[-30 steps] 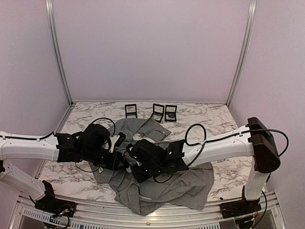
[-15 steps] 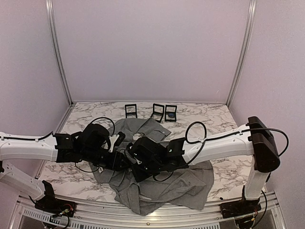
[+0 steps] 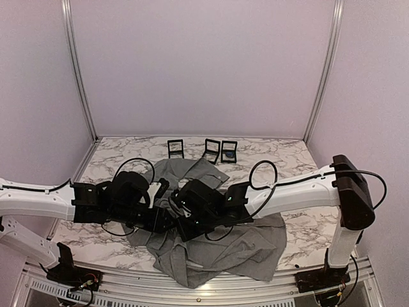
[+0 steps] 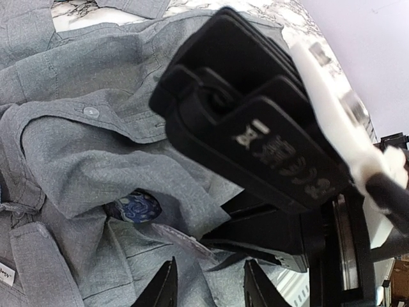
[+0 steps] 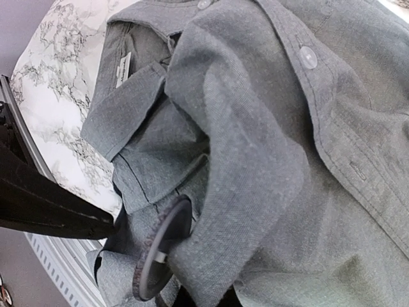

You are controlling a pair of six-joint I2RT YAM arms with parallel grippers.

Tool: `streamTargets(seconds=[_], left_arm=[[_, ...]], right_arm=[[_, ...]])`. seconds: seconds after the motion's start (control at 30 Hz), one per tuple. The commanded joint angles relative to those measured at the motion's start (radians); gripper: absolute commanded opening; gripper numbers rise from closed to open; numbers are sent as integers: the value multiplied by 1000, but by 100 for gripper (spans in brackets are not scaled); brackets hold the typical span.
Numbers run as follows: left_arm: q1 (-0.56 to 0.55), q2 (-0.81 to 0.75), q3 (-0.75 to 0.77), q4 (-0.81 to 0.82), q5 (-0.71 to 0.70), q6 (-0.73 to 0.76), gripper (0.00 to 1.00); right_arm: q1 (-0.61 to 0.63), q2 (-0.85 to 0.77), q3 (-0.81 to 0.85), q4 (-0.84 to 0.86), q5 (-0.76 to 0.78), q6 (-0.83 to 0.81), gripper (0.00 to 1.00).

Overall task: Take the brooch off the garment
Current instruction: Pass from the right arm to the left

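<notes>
The grey garment (image 3: 255,246) lies crumpled on the marble table between both arms. The brooch (image 4: 137,208), a round blue-patterned disc, sits on a raised fold of the shirt (image 4: 77,147). In the right wrist view it shows edge-on as a dark disc (image 5: 160,256). My right gripper (image 3: 184,224) is shut on a fold of the shirt (image 5: 255,128) right beside the brooch and holds it up; its black body (image 4: 255,141) fills the left wrist view. My left gripper (image 3: 167,219) is open and empty (image 4: 211,291), its fingertips (image 4: 165,288) just short of the brooch.
Three small black open boxes (image 3: 212,150) stand at the back of the table. A white neck label (image 5: 123,69) shows on the collar. Black cables loop over both forearms. The table's near edge and metal rail (image 3: 192,291) lie just below the shirt.
Both grippers have stayed almost in place over the shirt. The right gripper has shut on the fold.
</notes>
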Motion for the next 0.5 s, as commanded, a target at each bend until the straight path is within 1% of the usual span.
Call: streamTargets(seconds=[0.0, 0.1, 0.17, 0.47], left_arm=[[-26, -2, -6, -35, -55, -12, 36], [-40, 6, -4, -34, -55, -18, 35], [-50, 6, -3, -34, -88, -23, 35], [-79, 30, -2, -44, -161, -22, 36]], right_arm=[[-15, -22, 19, 41, -40, 19, 0], [-27, -36, -10, 83, -74, 32, 0], [-35, -44, -29, 109, -95, 41, 0], [-48, -61, -51, 147, -130, 47, 0]])
